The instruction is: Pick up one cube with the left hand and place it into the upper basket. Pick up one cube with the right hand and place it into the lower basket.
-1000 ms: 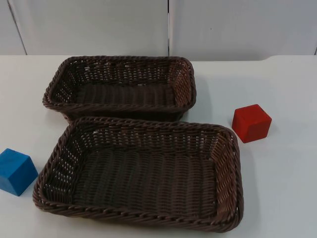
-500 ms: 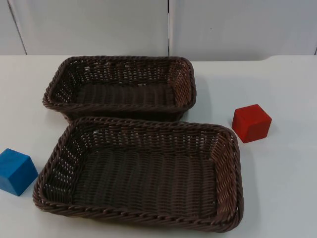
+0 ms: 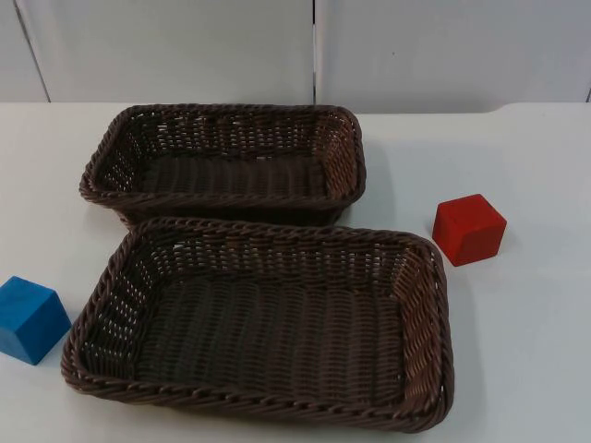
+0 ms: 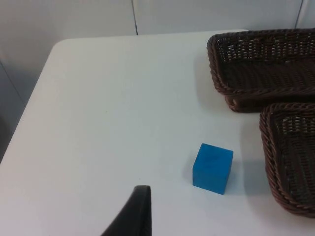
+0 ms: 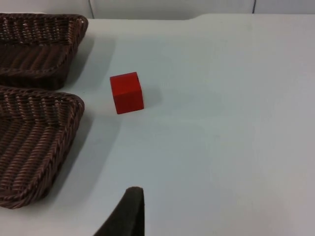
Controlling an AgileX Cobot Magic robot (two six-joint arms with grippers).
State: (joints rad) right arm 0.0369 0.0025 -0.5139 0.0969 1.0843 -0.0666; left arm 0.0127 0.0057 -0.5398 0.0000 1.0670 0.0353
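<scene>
No writing shows on anything. The lower basket point(image 3: 420, 305) sits on the white table point(image 3: 536, 351). The upper basket point(image 3: 346, 152) lies just behind it, toward the grey wall point(image 3: 185, 46). The blue cube point(image 3: 30, 318) stands just left of the lower basket; the red cube point(image 3: 469, 228) stands near its right far corner. Both cubes stand free on the table. One black fingertip of the left gripper point(image 4: 130, 214) hangs near the blue cube; one of the right gripper point(image 5: 125, 211) hangs well short of the red cube. Whether either is clenched cannot be told.

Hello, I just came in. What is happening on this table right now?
Nothing is being handled yet. Two brown baskets sit on the white table, the upper basket behind the lower basket, and both are empty. A blue cube lies left of the lower basket and a red cube lies to the baskets' right. The left arm looks onto the blue cube, the right arm onto the red cube; both wait.
</scene>
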